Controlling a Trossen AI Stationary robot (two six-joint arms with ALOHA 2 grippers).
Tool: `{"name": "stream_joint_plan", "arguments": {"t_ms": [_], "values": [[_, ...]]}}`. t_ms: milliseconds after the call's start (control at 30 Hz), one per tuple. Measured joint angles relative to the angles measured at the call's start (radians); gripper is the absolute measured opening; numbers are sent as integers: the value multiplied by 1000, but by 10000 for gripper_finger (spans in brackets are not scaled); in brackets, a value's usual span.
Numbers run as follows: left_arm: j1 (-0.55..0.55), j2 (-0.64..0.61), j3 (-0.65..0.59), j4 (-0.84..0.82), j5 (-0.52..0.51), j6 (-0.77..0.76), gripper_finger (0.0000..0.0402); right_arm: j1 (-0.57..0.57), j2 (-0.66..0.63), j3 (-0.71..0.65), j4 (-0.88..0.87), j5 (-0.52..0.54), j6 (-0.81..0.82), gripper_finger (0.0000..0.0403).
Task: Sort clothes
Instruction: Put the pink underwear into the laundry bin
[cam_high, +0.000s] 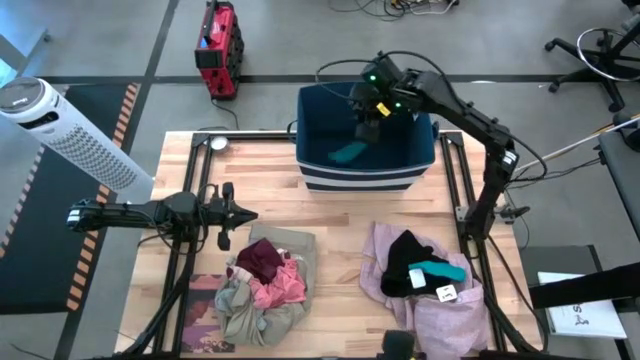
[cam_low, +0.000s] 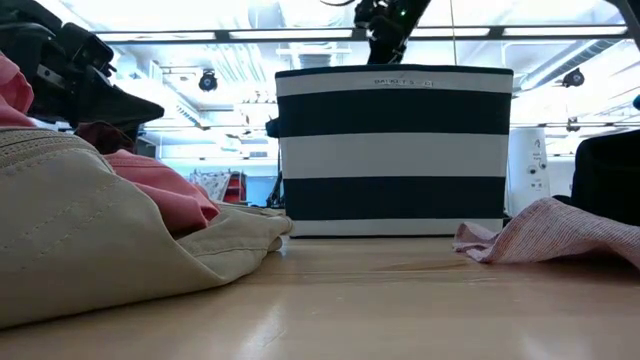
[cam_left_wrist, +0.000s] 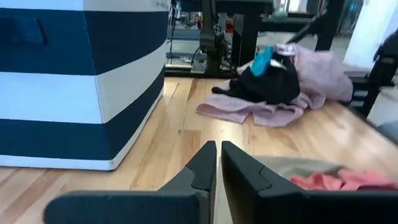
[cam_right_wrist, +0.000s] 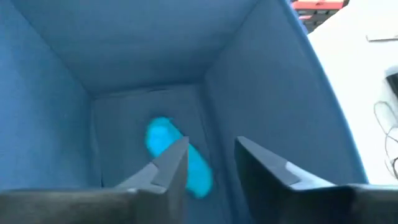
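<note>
From table height the striped bin (cam_low: 393, 150) hides its own inside, and the right tool (cam_high: 366, 128) is cut off by its rim. Seen from above, a small teal garment (cam_high: 349, 153) is dropping into the bin, long axis slanting toward the bin's far right corner. The right arm reaches over the bin at the table's far edge, its tool pointing down, fingers spread and holding nothing. The left arm lies level near the left edge, left tool (cam_high: 224, 215) pressed together beside the maroon, pink and khaki heap (cam_high: 267, 285). A lilac-pink garment (cam_high: 430, 300) under black (cam_high: 405, 262) and teal pieces sits near the right edge
</note>
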Motion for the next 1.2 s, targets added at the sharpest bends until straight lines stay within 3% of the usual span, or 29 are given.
{"name": "stream_joint_plan", "arguments": {"t_ms": [233, 533, 733, 933, 1200], "values": [[0, 1, 0, 14, 96, -67, 70, 6, -150, 0, -6, 0, 6, 185], [-20, 69, 82, 13, 99, -46, 156, 72, -361, -75, -2, -10, 54, 204], [-58, 206, 187, 3, 100, -3, 188, 138, -484, -268, 74, -11, 97, 204], [-123, 385, 321, -74, 100, 6, 194, 213, -592, -477, 222, -37, 156, 205], [-245, 663, 561, -323, 86, -48, 194, 361, -653, -624, 344, -26, 205, 206]]}}
